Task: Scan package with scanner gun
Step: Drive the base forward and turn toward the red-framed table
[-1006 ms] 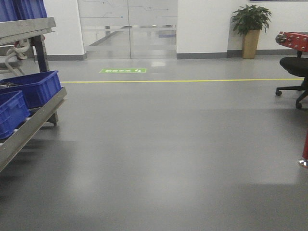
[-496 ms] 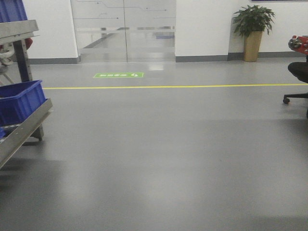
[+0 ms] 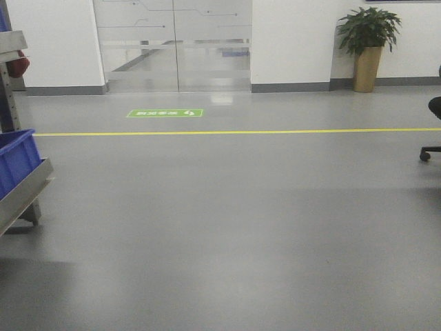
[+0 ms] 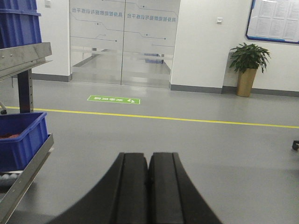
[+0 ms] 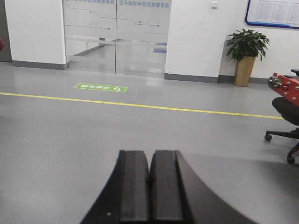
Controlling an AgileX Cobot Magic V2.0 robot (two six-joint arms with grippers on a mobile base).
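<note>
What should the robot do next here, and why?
Probably keep driving forward to find the package and scanner gun: no view shows either, mainly grey floor, glass doors, a potted plant. The left gripper and right gripper are shut, holding nothing.

Glass doors stand in the back wall, a floor sign just before them and a floor line crossing in front of it. Right of the doors a potted plant stands against the wall below a notice board, an office chair nearer. At left a rack holds a bin; the left gripper and right gripper hang over the floor.
</note>
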